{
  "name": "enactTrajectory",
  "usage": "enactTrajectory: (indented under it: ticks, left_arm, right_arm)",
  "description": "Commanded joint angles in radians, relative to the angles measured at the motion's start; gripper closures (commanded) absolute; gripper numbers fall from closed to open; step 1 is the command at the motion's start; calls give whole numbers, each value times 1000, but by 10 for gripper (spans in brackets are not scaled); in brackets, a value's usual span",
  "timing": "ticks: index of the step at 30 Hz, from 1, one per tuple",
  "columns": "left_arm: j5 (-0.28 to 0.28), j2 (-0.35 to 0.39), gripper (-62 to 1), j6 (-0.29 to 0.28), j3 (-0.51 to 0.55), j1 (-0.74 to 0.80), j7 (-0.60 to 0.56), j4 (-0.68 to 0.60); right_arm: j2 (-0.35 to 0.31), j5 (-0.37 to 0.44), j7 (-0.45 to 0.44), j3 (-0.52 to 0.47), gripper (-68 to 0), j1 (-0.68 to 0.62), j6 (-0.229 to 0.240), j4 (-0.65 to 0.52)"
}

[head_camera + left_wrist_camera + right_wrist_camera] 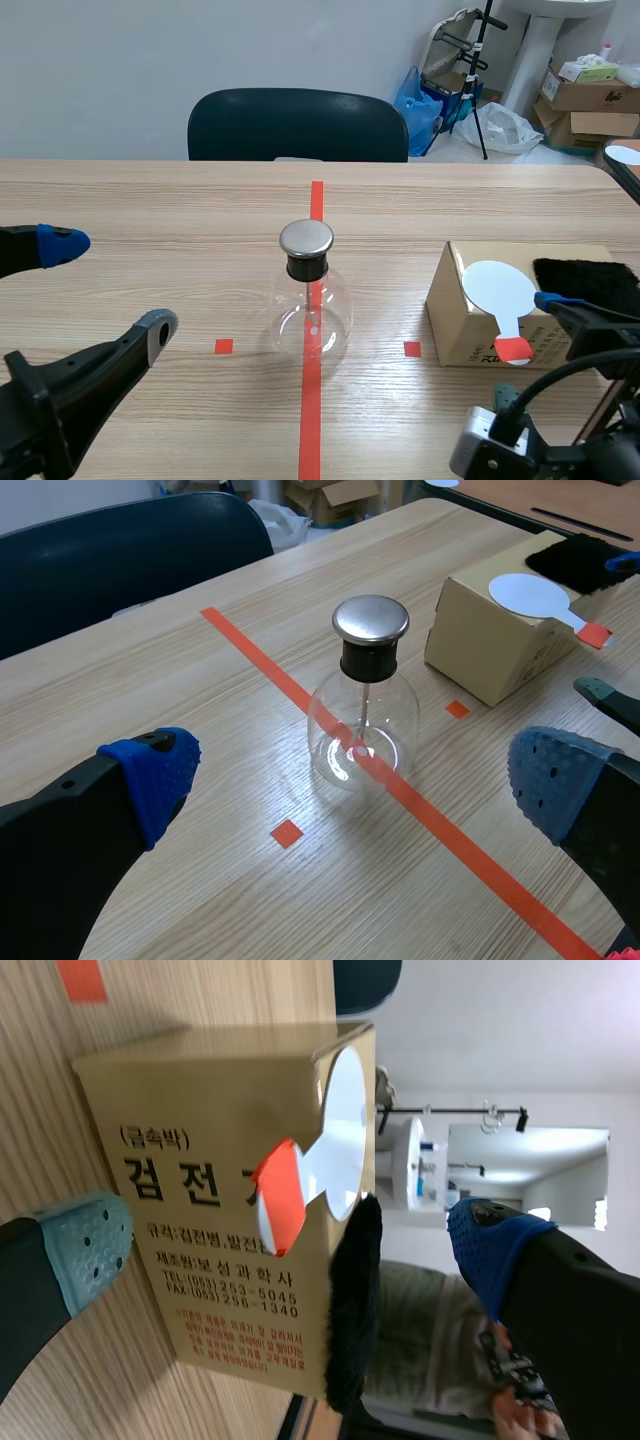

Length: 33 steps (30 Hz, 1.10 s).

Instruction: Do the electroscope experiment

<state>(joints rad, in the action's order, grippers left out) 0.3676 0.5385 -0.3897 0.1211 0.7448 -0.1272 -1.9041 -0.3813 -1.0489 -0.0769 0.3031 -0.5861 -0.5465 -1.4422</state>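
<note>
Surface of pale wood grain (150,210) fills the scene, with a dark chair (297,125) at its far edge. A cardboard box (455,325) printed with Korean lettering sits on the right. The left pincer (108,290) is raised at the near left, fingers spread wide, gripping nothing. The right pincer (292,1243), at the near right just before the box, is likewise wide and empty. The electroscope (310,295), a clear glass flask with a round metal cap and a thin rod inside, stands upright at the centre on the tape line. A black fur cloth (590,280) lies on the box top's right part. Beside it rests a white round paddle (498,287), its red handle end overhanging the box's near edge.
</note>
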Motion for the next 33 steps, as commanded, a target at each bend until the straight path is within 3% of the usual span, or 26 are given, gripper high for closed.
enactTrajectory:
  ticks: [1, 14, 33]
  left_arm:
    - [10, -6, -623, -2, 3, 0, -15, -20]
    - [10, -6, -623, -2, 3, 0, -15, -20]
    - [10, -6, -623, -2, 3, 0, -15, -20]
  right_arm:
    - [20, -26, 5, -9, -679, 17, -15, 2]
    - [60, -116, 5, -5, -679, 42, -15, 32]
    - [60, -127, 49, -7, -679, 69, -23, 32]
